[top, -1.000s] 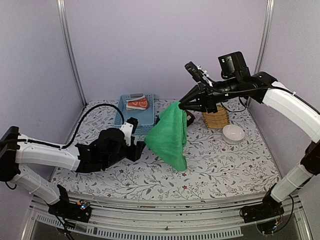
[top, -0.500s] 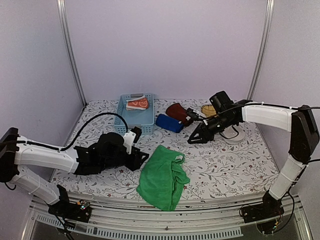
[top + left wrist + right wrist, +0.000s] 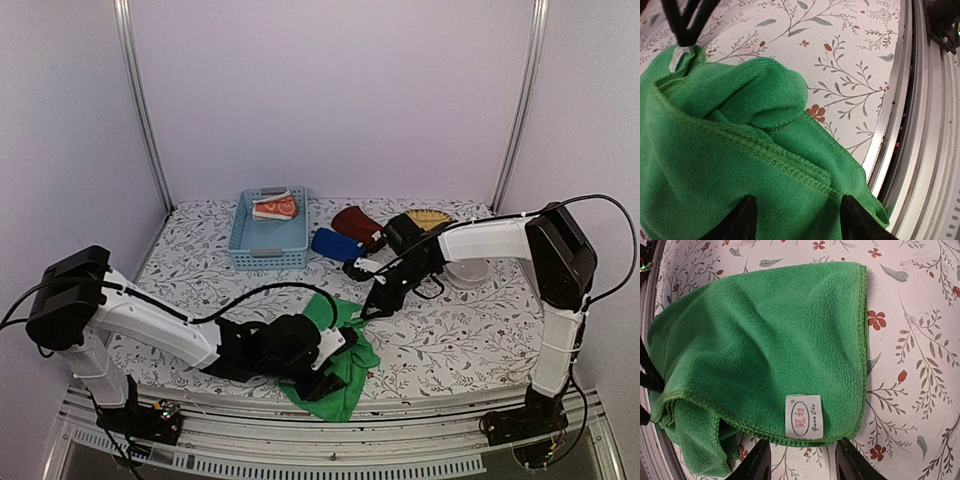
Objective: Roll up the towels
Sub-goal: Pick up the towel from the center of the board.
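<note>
Left gripper (image 3: 800, 227) hangs over the crumpled green towel (image 3: 352, 372) with its fingers spread wide, holding nothing. The towel lies at the near edge of the table (image 3: 450, 340). Right gripper (image 3: 802, 465) is also spread and empty, just above the towel's far corner with the white label (image 3: 804, 416). A dark blue towel (image 3: 335, 244) and a maroon towel (image 3: 356, 222) lie beside the light blue basket (image 3: 268, 243).

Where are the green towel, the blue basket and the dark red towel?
green towel (image 3: 765, 340), right wrist view, middle of cloth
blue basket (image 3: 268, 237), top view, bare floor
dark red towel (image 3: 352, 222), top view, its middle
</note>
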Tool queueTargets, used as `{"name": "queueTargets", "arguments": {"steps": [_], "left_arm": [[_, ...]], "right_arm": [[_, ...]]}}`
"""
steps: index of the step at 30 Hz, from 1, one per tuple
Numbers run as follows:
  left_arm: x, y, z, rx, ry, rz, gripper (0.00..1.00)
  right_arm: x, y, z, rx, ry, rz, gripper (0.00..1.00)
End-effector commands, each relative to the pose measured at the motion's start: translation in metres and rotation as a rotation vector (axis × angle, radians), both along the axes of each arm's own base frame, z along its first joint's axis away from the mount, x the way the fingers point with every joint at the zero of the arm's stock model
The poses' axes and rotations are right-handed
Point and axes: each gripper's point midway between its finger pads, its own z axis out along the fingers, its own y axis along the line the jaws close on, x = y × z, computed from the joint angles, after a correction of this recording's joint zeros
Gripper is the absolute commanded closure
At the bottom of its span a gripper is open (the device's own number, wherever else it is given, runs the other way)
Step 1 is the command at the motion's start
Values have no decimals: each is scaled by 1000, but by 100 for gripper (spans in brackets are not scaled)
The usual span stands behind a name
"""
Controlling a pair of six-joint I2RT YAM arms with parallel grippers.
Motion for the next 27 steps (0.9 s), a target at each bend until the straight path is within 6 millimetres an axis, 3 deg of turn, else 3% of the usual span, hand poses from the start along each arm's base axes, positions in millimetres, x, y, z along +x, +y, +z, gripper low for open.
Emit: {"name": "queueTargets", "arguments": {"steps": [1, 4, 8, 11, 14, 16, 18, 22, 25, 27], "left_arm": [[2, -11, -24, 140, -89, 29, 47], [8, -8, -30, 189, -139, 79, 64], [13, -2, -23, 170, -161, 119, 80], [16, 4, -14, 154, -188, 138, 94], [24, 15, 2, 159, -243, 171, 100], [32, 27, 17, 174, -304, 197, 100], [46, 47, 37, 206, -394, 239, 100], [75, 91, 85, 267, -535, 312, 96], [91, 123, 125, 270, -601, 383, 81], [98, 141, 149, 234, -628, 445, 65]], "right_arm": [[19, 8, -12, -51, -78, 7, 53], [23, 8, -16, -60, -83, -12, 57], [28, 10, -20, -64, -83, -26, 60], [31, 14, -21, -62, -72, -34, 85], [34, 20, 1, -22, -89, -36, 97], [39, 22, 31, 8, -132, -41, 98], [43, 20, 73, 50, -191, -52, 98], [54, 4, 170, 172, -286, -106, 98], [42, -9, 247, 321, -310, -109, 98], [24, -15, 277, 377, -345, -85, 98]]}}
